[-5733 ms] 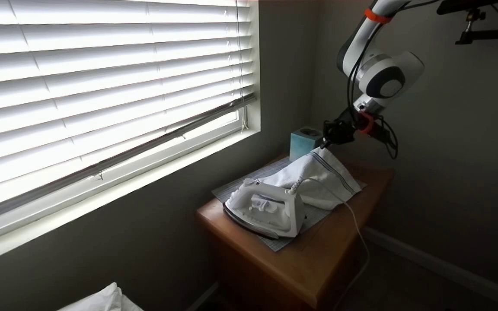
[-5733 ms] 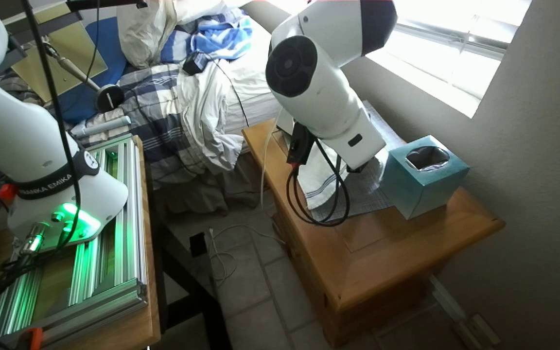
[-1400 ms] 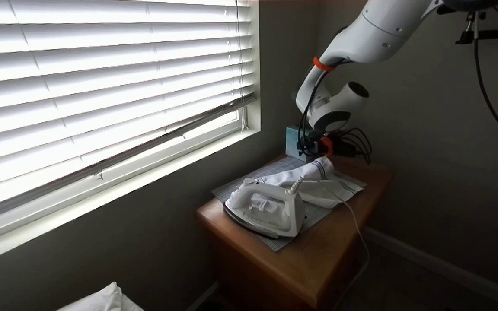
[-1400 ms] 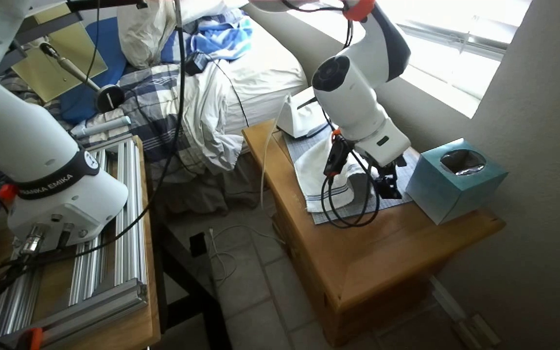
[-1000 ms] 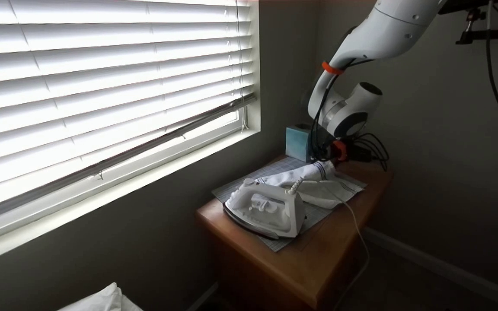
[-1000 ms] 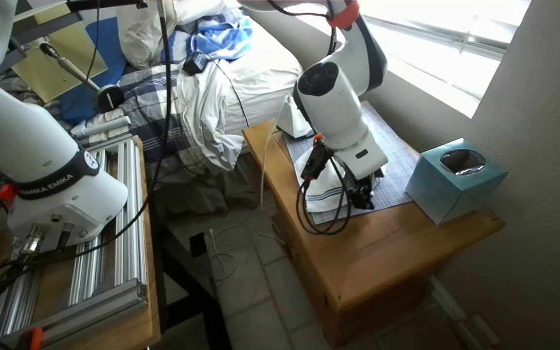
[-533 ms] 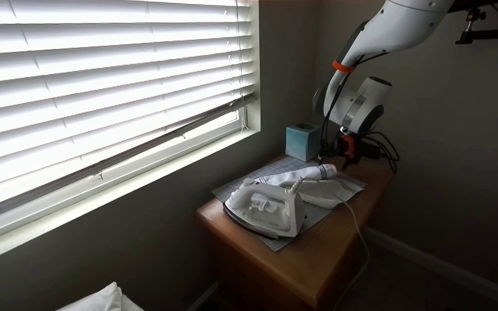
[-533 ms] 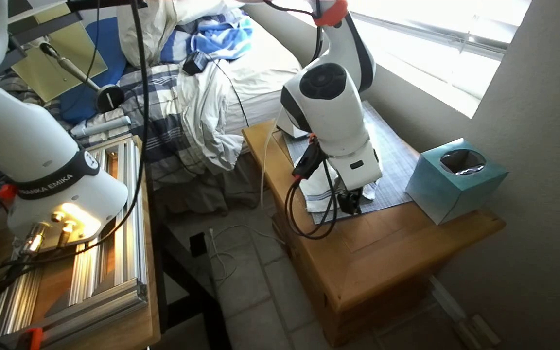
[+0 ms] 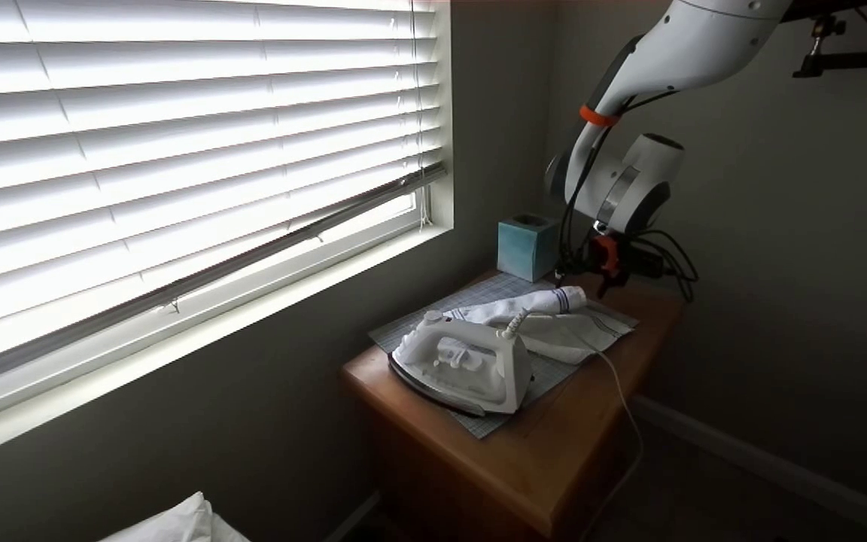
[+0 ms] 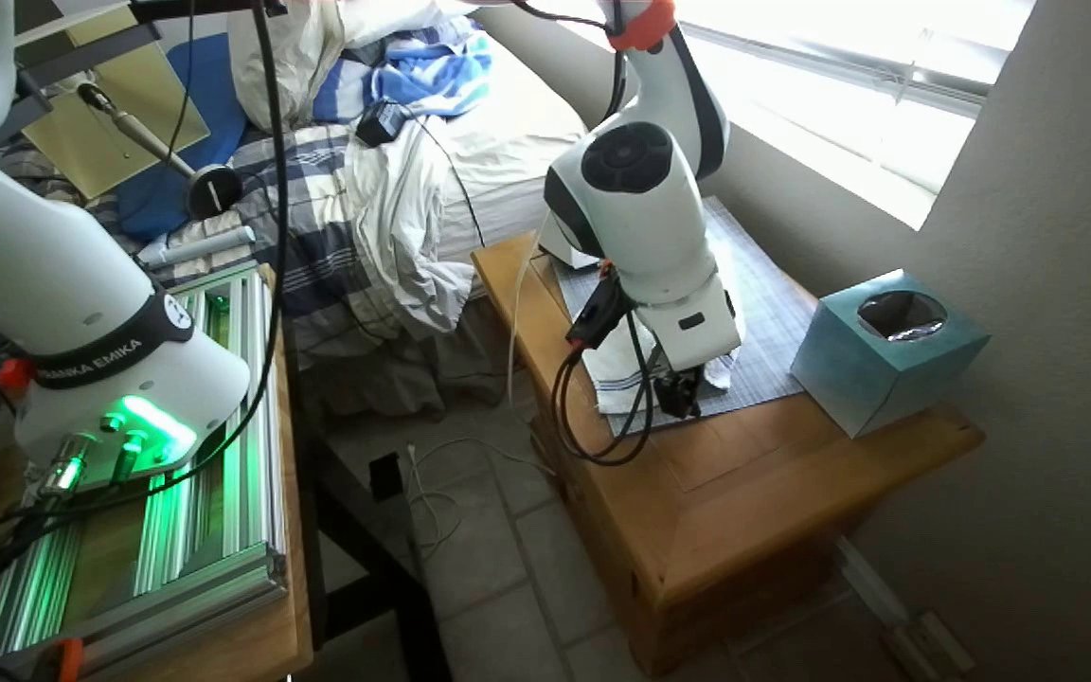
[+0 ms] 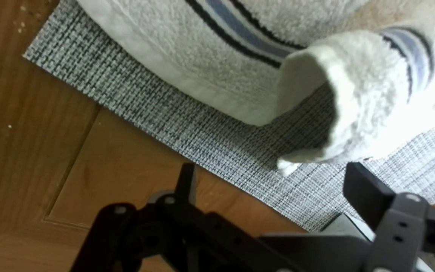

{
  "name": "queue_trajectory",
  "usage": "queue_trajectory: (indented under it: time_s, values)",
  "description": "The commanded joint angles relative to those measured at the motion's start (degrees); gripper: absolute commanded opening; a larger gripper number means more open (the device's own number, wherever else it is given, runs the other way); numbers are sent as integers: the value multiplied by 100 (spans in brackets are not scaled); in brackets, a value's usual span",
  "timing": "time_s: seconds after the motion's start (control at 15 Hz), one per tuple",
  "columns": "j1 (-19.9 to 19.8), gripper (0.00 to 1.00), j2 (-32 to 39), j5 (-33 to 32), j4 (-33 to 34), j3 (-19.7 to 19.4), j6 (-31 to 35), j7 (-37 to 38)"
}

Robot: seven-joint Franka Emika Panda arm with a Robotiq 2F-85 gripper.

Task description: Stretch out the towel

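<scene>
Poised at the end of a white jointed arm (image 9: 697,45) with an orange band (image 9: 599,116): a black two-fingered hand (image 11: 269,175). Spread wide at the fingers (image 11: 185,185), with grey woven mat (image 11: 240,155) and brown wooden surface (image 11: 21,143) showing through the gap. Near the mat's edge in both exterior views.

Just ahead of the fingertips, a white terry towel (image 11: 296,22) with blue and black stripes. Laid on the mat in folds, and curled up at the end nearest the hand into a raised, hollow loop. Pointing from that loop toward the gap between the fingers, one small corner. Very near one fingertip there; impossible to tell about contact. Flatter alongside the loop, with a pale hem on the side toward the hand.

Off to one side of the hand, apart from it and just beside a corner of the mat, a teal cardboard tissue box (image 10: 886,350) with an oval hole in the top.

Across the towel from the hand, flat on its sole on the mat, a white clothes iron (image 9: 463,369). Partly hidden by the arm in an exterior view. Trailing from its heel, a thin white cord (image 9: 618,380), out past the towel and down off the surface.

Farther from the hand, past the iron, a bed (image 10: 527,104) with white sheets and a blue plaid cover (image 10: 309,189). Higher up, on the tissue box's side of the hand, white slatted window blinds (image 9: 200,150).
</scene>
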Motion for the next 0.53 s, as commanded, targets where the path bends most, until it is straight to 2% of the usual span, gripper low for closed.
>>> queue_trajectory:
  time_s: [0.0, 0.47]
  values:
    - [157, 100, 64, -393, 27, -226, -294, 728]
    - [228, 100, 67, -1128, 244, -625, -1342, 1774]
